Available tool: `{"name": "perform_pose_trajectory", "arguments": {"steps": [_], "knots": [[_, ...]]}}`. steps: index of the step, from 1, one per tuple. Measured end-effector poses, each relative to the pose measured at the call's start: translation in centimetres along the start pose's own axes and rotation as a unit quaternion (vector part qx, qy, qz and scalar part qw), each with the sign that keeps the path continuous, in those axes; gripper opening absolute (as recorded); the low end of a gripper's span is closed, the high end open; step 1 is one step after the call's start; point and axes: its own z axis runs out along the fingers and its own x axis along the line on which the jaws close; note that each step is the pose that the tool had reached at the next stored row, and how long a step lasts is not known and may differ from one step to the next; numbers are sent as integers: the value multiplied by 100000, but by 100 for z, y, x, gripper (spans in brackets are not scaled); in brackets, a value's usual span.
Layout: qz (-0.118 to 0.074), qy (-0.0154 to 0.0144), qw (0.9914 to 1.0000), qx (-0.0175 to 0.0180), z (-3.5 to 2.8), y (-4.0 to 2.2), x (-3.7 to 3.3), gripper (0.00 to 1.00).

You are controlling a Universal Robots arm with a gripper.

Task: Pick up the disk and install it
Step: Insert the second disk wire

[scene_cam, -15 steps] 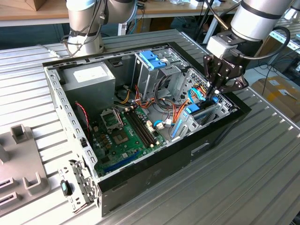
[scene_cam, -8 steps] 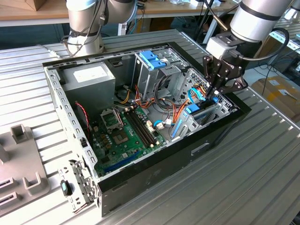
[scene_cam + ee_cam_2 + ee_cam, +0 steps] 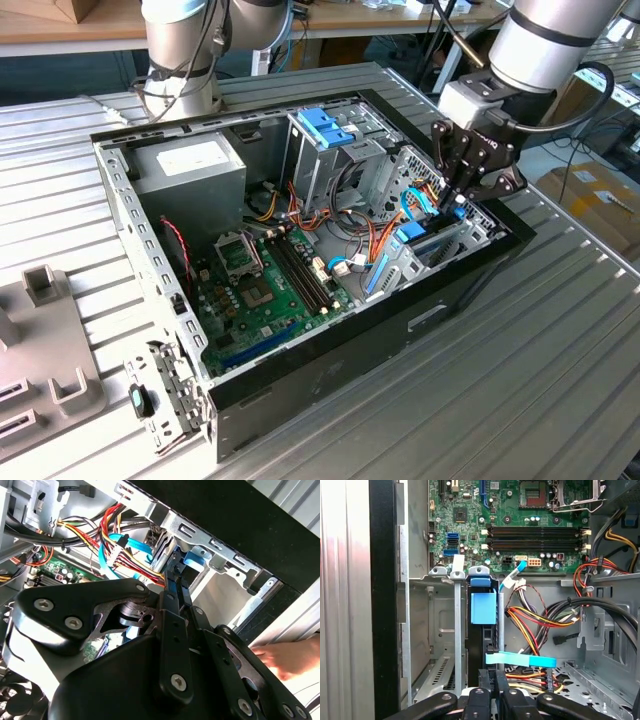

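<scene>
The black metal gripper point(image 3: 462, 196) reaches into the open grey steel computer case point(image 3: 150, 260), its fingers closed on the light-blue plastic rail of the flat disk point(image 3: 483, 625). The disk stands on edge in the drive bay, mostly hidden by sheet-metal walls.

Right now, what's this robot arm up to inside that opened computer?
A single robot arm has its gripper lowered into an open computer case, at the drive bay on the exterior view's right. In the first wrist view the disk, edged with light-blue plastic rails, stands on edge in a metal slot of that bay, and the gripper's fingers are closed on its nearer end. Bundles of coloured cables run close beside the slot.
</scene>
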Motion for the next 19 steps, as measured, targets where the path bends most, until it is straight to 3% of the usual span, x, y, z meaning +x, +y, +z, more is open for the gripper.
{"name": "perform_pose_trajectory", "arguments": {"steps": [19], "knots": [[4,9,100000,0,80,4,-1,16]]}}
